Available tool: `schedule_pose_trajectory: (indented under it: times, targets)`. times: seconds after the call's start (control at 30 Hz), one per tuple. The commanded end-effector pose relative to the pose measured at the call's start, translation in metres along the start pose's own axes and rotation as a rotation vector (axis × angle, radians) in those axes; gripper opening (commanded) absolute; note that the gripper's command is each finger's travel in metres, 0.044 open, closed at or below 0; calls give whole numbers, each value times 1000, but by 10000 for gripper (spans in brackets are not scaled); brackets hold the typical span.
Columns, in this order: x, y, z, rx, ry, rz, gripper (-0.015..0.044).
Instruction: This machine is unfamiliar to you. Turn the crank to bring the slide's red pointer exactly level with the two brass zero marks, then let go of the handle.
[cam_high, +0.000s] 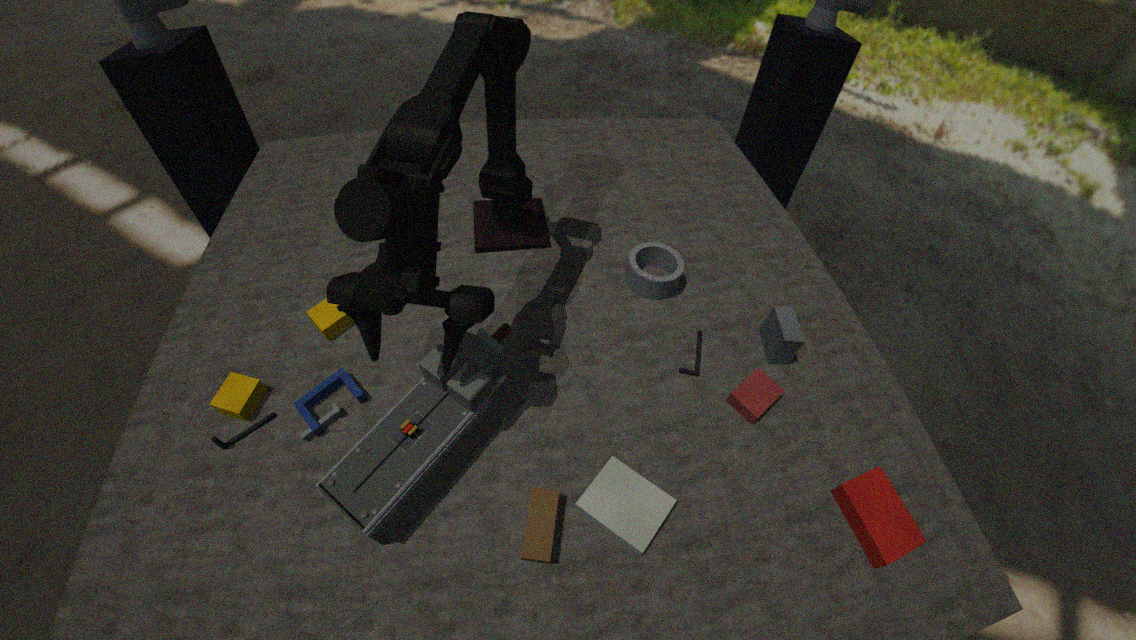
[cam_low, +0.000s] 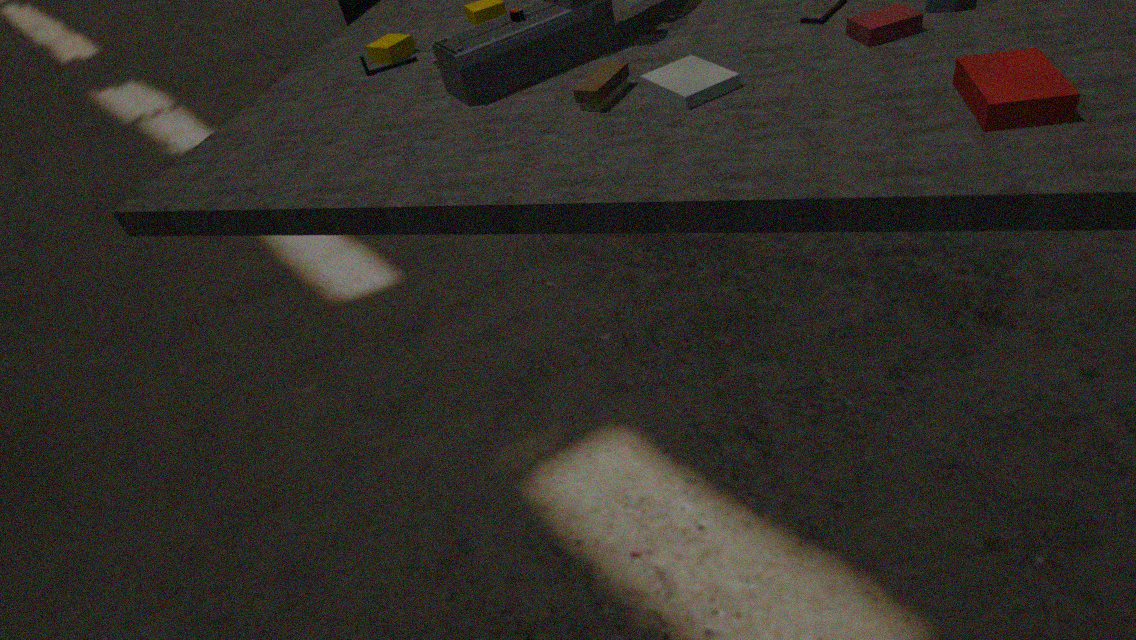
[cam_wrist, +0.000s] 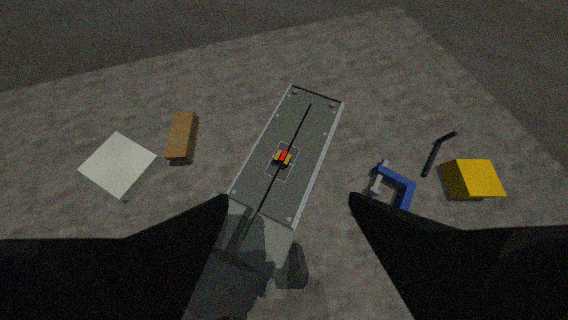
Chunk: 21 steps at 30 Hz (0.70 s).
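Observation:
The machine (cam_high: 383, 484) (cam_low: 516, 69) (cam_wrist: 300, 185) is a long grey box with a slotted top. Its red pointer (cam_high: 407, 429) (cam_wrist: 283, 155) sits between small yellow brass pieces near mid-slot; they look close to level, but any small offset is too fine to tell. The brown-red handle (cam_high: 502, 331) shows at the crank end in the top view, partly in the arm's shadow. My gripper (cam_high: 410, 364) (cam_wrist: 289, 198) is open and empty, above the crank end and off to its blue-clamp side. One finger overlaps the grey housing in the top view; contact cannot be told.
A blue clamp (cam_high: 319, 391) (cam_wrist: 397, 180), yellow blocks (cam_high: 238, 395) (cam_high: 329, 318) and a hex key (cam_high: 244, 432) (cam_wrist: 437, 150) lie on one side. An orange-brown block (cam_high: 542, 524) (cam_wrist: 181, 136) and a white slab (cam_high: 626, 503) (cam_wrist: 117, 165) lie on the other. A grey ring (cam_high: 655, 287) stands farther back.

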<state>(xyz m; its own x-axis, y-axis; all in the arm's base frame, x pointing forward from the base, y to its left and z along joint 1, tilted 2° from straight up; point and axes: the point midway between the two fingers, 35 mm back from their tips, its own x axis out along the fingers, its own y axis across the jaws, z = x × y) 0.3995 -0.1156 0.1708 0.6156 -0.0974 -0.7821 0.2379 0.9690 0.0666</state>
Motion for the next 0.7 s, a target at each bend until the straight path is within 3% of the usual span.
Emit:
schedule_pose_trajectory:
  times: [0.0, 0.4, 0.67]
  targets:
    - [0, 1, -1, -5, 2, 6, 440]
    - [-43, 2, 31, 0, 0, 0, 440]
    - [-53, 32, 8, 94, 14, -95, 440]
